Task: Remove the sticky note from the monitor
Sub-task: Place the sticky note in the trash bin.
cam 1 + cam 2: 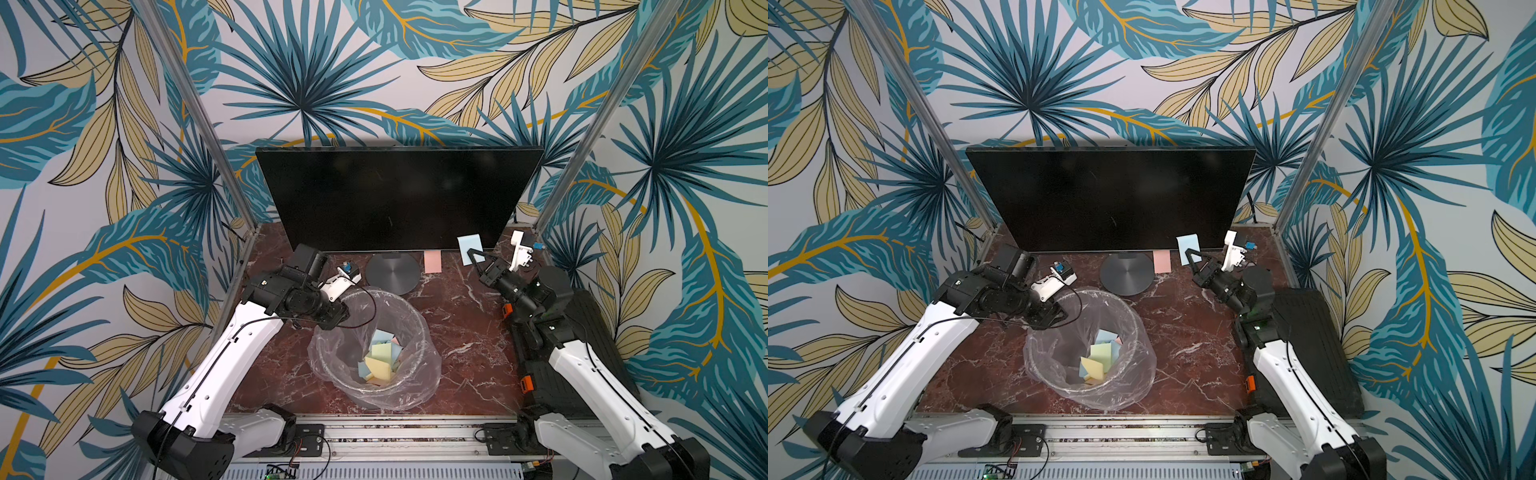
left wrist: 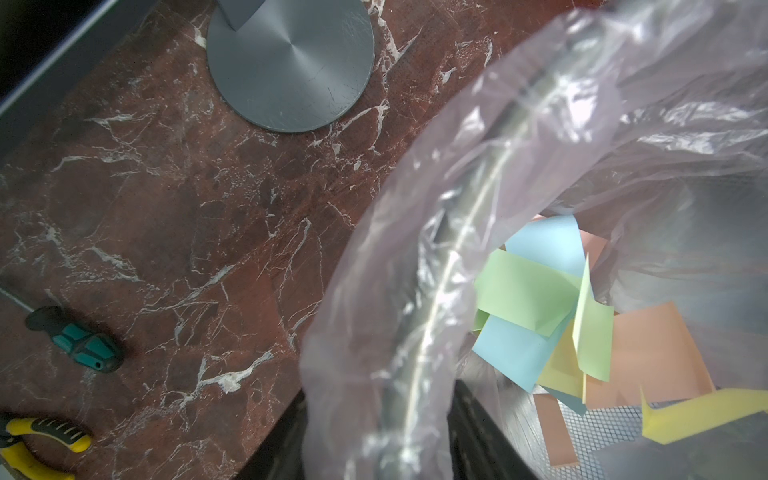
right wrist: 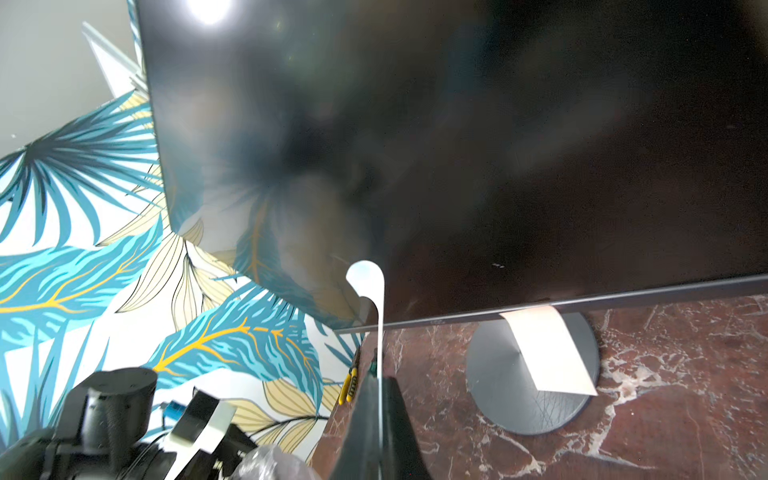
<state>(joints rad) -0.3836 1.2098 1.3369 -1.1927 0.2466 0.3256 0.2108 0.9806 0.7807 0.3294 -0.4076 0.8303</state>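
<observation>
- The right claw (image 1: 474,254) is clamped shut on the lower part of the blue sticky note (image 1: 471,245). The right wrist view shows the paper edge-on between the two black fingers.
- The note stands at the lower right corner of the monitor (image 1: 395,195), its top curled over. I cannot tell whether that edge is stuck to the glass or already free.
- To do this step well, peel away from the screen along the paper rather than yanking sideways. Keep the pinch firm, since thin paper slips easily.
- A pink note (image 1: 432,262) hangs from the monitor's lower bezel just to the right of the round grey base (image 1: 392,274). I judge it the next one to take.
- The bag-lined bin (image 1: 409,307) sits mid-bench and holds discarded notes (image 1: 382,357). The way from the claw to it over the bench (image 1: 457,332) looks clear.
- The left claw (image 1: 334,318) hangs at the bin's rim; it is part open. It may crowd a drop.
- A screwdriver (image 2: 77,338) and pliers (image 2: 37,440) lie well aside.
</observation>
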